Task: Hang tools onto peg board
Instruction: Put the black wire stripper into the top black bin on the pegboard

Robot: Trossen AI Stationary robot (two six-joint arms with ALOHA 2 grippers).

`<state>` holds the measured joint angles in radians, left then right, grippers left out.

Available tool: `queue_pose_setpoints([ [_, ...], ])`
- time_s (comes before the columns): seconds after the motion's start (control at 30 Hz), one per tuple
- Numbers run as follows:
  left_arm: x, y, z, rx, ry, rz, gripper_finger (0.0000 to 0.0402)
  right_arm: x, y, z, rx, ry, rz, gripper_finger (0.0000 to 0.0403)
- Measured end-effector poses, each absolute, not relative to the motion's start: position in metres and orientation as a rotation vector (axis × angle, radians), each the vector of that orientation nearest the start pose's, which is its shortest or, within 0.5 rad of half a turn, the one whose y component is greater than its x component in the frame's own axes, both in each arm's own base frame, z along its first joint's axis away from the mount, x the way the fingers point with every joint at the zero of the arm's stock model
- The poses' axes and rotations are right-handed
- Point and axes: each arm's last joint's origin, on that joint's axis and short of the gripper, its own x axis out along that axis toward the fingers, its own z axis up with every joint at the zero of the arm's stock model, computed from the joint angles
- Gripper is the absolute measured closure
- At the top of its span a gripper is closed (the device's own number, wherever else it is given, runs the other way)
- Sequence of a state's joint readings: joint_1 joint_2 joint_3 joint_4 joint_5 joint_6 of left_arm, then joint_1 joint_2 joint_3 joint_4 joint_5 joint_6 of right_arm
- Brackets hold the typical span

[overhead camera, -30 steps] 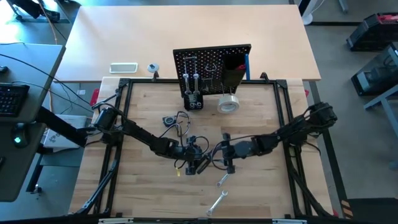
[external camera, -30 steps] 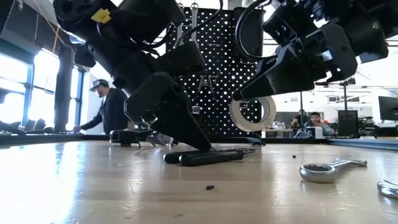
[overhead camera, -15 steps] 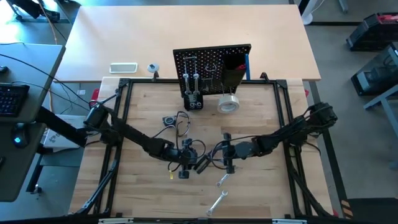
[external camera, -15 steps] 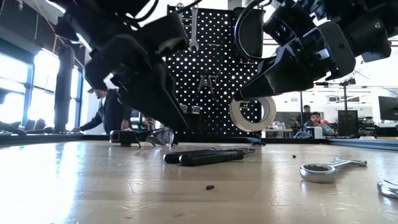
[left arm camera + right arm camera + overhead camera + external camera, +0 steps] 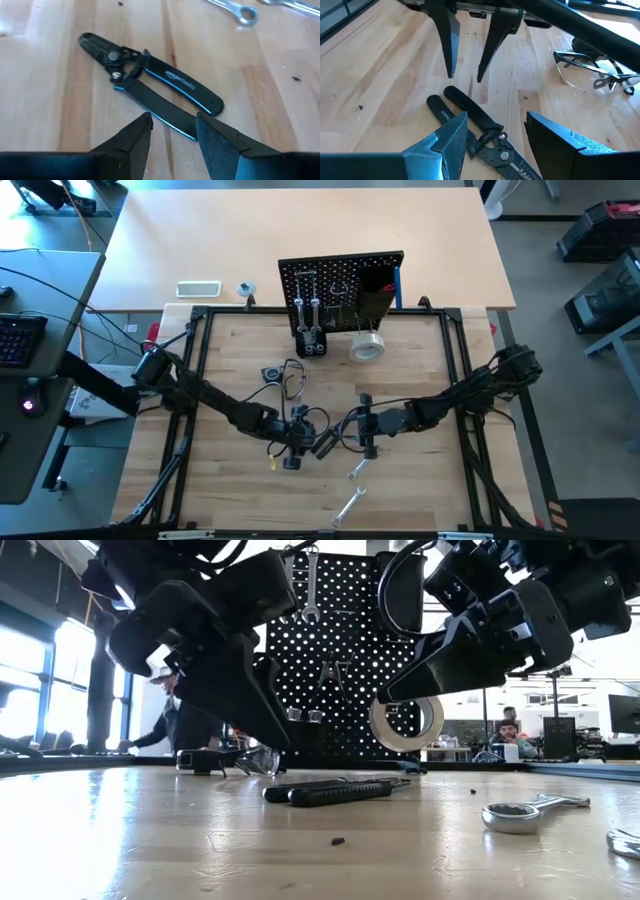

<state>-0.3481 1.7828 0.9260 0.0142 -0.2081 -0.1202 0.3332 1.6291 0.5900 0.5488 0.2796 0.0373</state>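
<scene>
Left gripper now clear of pliers

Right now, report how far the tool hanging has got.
Done: a wrench and other tools hang on the peg board, with the tape roll at its foot. In hand: nothing. The left gripper and right gripper are both open just above the black-handled pliers, which lie on the table. Left: those pliers and two wrenches near the front edge.

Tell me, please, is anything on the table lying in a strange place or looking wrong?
Nothing looks damaged or spilled. The odd item is a pair of safety glasses lying among the tools on the table. Black-handled pliers and two wrenches lie flat, not yet on the peg board.
</scene>
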Motion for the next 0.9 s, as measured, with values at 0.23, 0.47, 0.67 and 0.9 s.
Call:
queue_pose_setpoints([
  [0.23,0.323,-0.112,0.14,0.087,0.878,-0.097,0.0248,0.283,0.089,0.142,-0.128,0.467,0.046,0.0208],
  [0.47,0.316,-0.108,0.135,0.089,0.966,-0.068,0.023,0.285,0.088,0.144,-0.142,0.456,0.048,0.0208],
  [0.67,0.316,-0.101,0.135,0.109,0.983,0.006,0.0222,0.283,0.093,0.143,-0.138,0.469,0.076,0.0208],
  [0.9,0.313,-0.098,0.13,0.079,0.993,0.035,0.0222,0.282,0.095,0.143,-0.146,0.465,0.086,0.0208],
])
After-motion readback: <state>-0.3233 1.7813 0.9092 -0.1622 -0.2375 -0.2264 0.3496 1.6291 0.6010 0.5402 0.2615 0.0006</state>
